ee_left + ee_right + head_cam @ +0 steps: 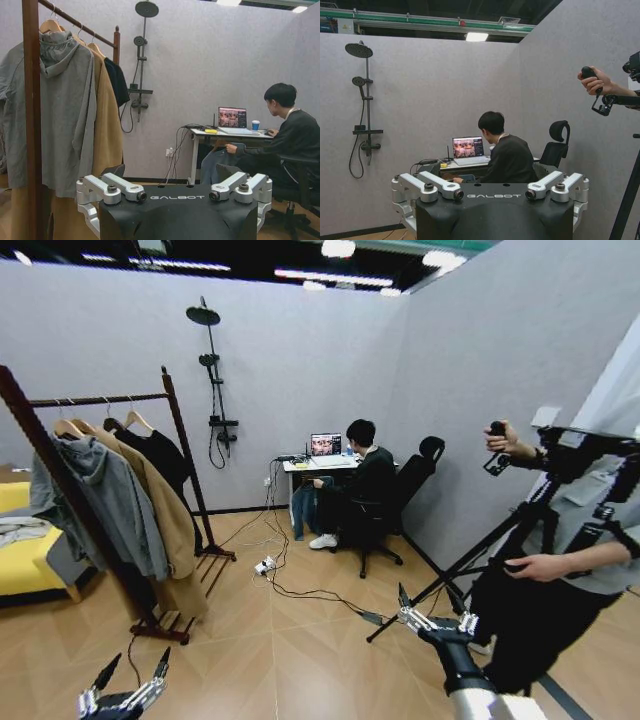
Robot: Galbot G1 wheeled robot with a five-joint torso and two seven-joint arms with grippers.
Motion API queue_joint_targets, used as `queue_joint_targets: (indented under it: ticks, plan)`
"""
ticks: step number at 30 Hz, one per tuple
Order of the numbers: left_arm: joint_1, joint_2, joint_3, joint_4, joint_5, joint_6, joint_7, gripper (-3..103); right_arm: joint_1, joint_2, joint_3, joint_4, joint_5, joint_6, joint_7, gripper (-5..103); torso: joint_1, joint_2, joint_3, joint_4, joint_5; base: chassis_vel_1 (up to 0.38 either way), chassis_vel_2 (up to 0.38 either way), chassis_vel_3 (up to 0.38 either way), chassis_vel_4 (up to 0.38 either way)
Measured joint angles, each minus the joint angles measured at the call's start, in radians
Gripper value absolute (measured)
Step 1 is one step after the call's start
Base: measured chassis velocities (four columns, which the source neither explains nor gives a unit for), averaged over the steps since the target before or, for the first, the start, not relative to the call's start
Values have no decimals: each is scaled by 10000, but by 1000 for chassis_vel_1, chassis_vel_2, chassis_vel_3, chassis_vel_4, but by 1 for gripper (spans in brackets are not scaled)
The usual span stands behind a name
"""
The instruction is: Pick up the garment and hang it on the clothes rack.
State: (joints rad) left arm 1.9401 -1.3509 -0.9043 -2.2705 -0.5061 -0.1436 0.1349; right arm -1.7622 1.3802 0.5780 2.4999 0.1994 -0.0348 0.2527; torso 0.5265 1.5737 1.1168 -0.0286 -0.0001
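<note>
Nearest, the left gripper [128, 688] hangs low over the floor [280, 660], its fingers spread apart with nothing between them. The right gripper [437, 618] sits a little higher on the other side, fingers likewise apart and empty, well away from the clothes.

Beyond the left gripper stands the rack [100, 399], its near post leaning across the head view and its slatted shelf at the foot. Three pieces hang from the bar. Closest along the bar is the hoodie [110, 495], then the coat [165, 515], which reaches almost to the shelf. At the far end of the bar, just beside the far post, hangs the garment [160, 455] on its hanger [137, 420]; in the left wrist view it shows as a dark edge behind the coat [107, 115], near the far post. So by the look of things it is already on the rack.

The garment looks light and limp; it would sag and slide if taken by the cloth alone. I would judge the hanger's stiff shoulder or the neck just under the hook the safest hold, though the coat presses close against it and could be dragged along.
</note>
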Motion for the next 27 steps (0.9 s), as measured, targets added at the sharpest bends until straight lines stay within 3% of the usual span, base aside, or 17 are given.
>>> queue_joint_targets:
  ticks: [13,27]
  plan:
    - [2,0,0,1,0,0,1,100,-7,-1,1,0,0,0,0,100,-19,13,-7,1,-2,139,-200,-128,185]
    - [2,0,0,0,0,0,0,100,-1,0,1,0,0,0,0,100,2,0,1,1,1,-3,4,5,-2]
